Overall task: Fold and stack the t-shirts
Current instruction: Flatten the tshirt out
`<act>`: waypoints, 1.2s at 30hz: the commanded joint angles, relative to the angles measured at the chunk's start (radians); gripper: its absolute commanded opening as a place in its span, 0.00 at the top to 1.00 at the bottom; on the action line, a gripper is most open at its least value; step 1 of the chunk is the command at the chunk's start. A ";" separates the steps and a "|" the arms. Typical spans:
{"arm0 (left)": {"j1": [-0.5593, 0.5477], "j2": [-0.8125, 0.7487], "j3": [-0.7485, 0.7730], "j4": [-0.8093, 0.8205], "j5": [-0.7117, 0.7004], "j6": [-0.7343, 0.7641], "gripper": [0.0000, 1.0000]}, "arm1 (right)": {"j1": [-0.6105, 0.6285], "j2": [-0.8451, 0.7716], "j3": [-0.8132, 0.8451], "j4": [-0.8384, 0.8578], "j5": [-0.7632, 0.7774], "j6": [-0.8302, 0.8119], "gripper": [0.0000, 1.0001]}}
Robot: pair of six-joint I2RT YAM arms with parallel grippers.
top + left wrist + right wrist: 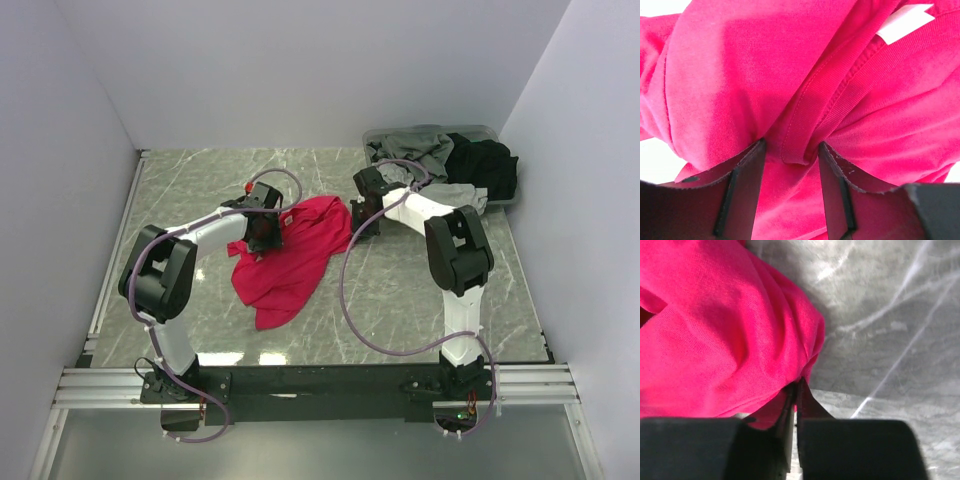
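Top external view: the red t-shirt [290,255] lies crumpled on the table [190,185], between the two arms. The left gripper [264,233] is down on its upper left part, the right gripper [362,222] at its upper right edge. A grey shirt [410,150] and a black shirt [485,165] sit heaped in the tub [430,129] at the far right, untouched. Jaw states cannot be read from here.

Left wrist view: the jaws stand partly open, straddling the ribbed collar [800,125]. Cloth fills the gap, but no firm pinch shows. A white label [904,22] sits just beyond. The label, but not the collar, can be made out from above.

Right wrist view: the jaws are all but closed, nipping a thin edge of the red t-shirt at their very tips, with bare table beside it.

Risks, as judged: the right hold is shallow, so a lift or pull could slip the cloth out. The left jaws may close on several layers at the collar, and the shirt would then rise bunched rather than spread. Drawing the arms apart before the left hold is firm would drag the shirt sideways.
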 commanded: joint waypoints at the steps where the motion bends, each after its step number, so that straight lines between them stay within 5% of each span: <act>1: -0.003 -0.012 0.036 0.001 -0.058 -0.015 0.48 | 0.006 0.021 0.044 -0.013 0.007 -0.012 0.99; 17: -0.001 0.000 0.087 -0.033 -0.150 -0.015 0.50 | 0.006 0.024 0.078 -0.039 0.014 -0.029 1.00; 24: -0.001 -0.002 0.050 0.012 -0.076 -0.006 0.51 | 0.006 0.024 0.079 -0.039 0.018 -0.032 1.00; 27: -0.001 0.004 0.046 0.032 -0.026 0.003 0.58 | 0.006 0.026 0.084 -0.040 0.011 -0.032 1.00; 31: 0.012 0.011 0.061 0.032 0.027 -0.011 1.00 | 0.005 0.020 0.105 -0.054 -0.030 -0.034 1.00; 36: 0.116 -0.086 0.105 0.022 0.106 -0.049 1.00 | 0.005 -0.068 0.142 -0.073 -0.036 -0.038 1.00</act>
